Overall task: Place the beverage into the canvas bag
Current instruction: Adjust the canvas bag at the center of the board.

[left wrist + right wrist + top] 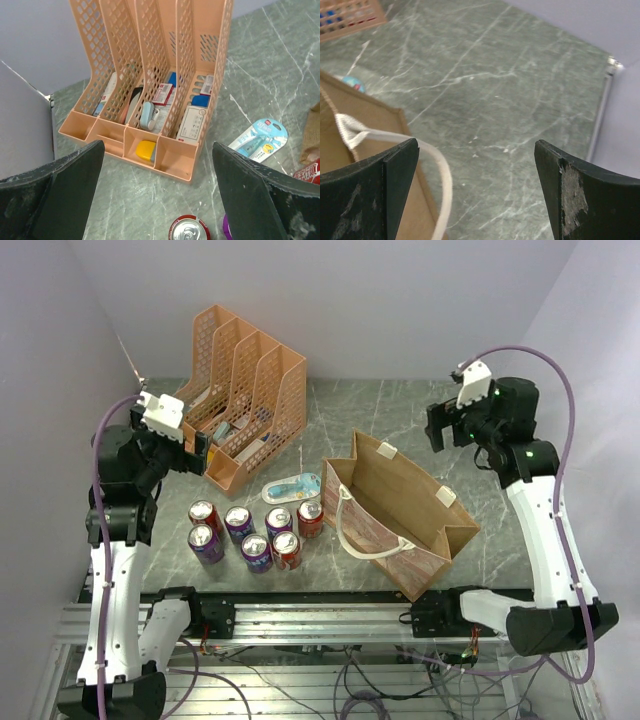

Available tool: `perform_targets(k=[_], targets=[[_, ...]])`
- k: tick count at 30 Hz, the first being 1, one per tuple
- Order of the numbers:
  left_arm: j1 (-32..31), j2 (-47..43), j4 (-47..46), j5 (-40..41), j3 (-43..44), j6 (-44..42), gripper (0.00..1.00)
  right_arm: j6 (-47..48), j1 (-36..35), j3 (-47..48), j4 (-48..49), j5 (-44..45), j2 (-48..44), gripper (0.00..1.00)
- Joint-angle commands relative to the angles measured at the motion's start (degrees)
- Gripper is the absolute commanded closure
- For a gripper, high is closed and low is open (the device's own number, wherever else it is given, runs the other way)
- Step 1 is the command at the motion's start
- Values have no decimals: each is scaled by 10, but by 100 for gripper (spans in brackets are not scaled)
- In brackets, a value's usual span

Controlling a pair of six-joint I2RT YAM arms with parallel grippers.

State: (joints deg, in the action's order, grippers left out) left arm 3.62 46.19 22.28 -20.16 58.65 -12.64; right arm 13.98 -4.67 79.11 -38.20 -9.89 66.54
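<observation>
Above table [400,420]: left hand [197,452], right hand [440,428] released, empty; cans [240,523] beside canvas bag [400,502].

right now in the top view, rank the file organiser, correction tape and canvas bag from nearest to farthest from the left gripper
1. Orange mesh file organiser, right beside the left gripper, back left.
2. Blue correction tape, lying mid-table.
3. Canvas bag, right of centre.

White shells covering black joints on the left arm [105,590] and right arm [545,530], purple cables [96,470] looping along both, green lights [527,452] glowing on the right one, black fingers [55,200] showing pale scuffs.
</observation>
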Motion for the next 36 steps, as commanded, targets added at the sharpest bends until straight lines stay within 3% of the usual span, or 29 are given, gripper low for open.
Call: perform_targets(k=[1, 10, 15, 22, 26, 28, 36], targets=[[-4, -2, 19, -61, 3, -52, 0, 31, -44, 21, -38, -55, 26, 0], [-9, 7, 29, -91, -2, -67, 2, 31, -141, 41, -92, -129, 58, 2], [-14, 13, 19, -82, 1, -57, 2, 9, -155, 40, -73, -138, 89, 10], [-21, 31, -42, -91, -15, -18, 2, -3, -162, 59, -67, -130, 156, 37], [-25, 48, -60, -95, -16, -12, 2, -47, -162, 86, -62, -129, 181, 69], [-30, 55, -50, -93, -14, -31, 2, -112, -161, 109, -53, -93, 191, 97], [-39, 69, -41, -86, -12, -50, 2, -265, -145, 190, -32, 32, 235, 100]])
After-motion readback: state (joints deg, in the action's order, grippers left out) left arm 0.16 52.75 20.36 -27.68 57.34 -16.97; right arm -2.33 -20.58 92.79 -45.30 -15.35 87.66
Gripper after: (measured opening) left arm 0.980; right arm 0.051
